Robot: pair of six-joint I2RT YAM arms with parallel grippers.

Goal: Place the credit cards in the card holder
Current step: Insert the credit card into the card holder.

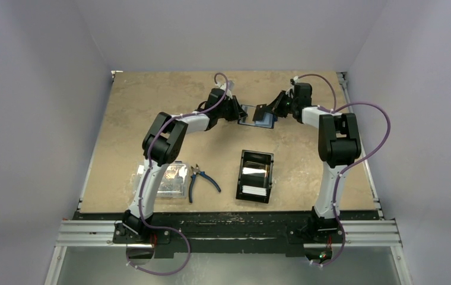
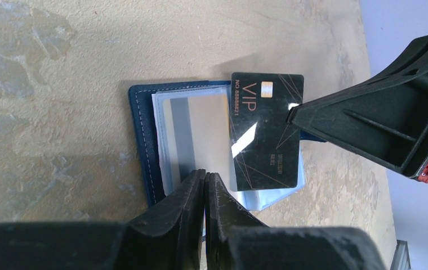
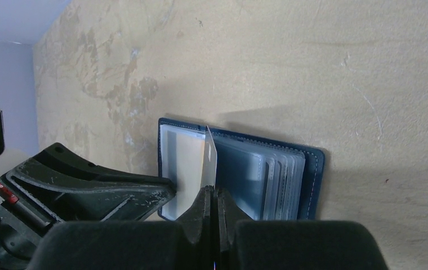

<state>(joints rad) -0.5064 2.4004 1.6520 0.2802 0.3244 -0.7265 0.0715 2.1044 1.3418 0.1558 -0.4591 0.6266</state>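
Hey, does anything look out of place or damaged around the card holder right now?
Nothing spilled or damaged. The only oddity: the black card, pinched in the right gripper, stands on edge over the open holder, not yet in a sleeve.

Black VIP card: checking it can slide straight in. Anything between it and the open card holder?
Nothing visible does. The black VIP card, pinched by the right gripper, is over the open card holder; the left gripper, shut at a clear sleeve, is beside the card, not under it.
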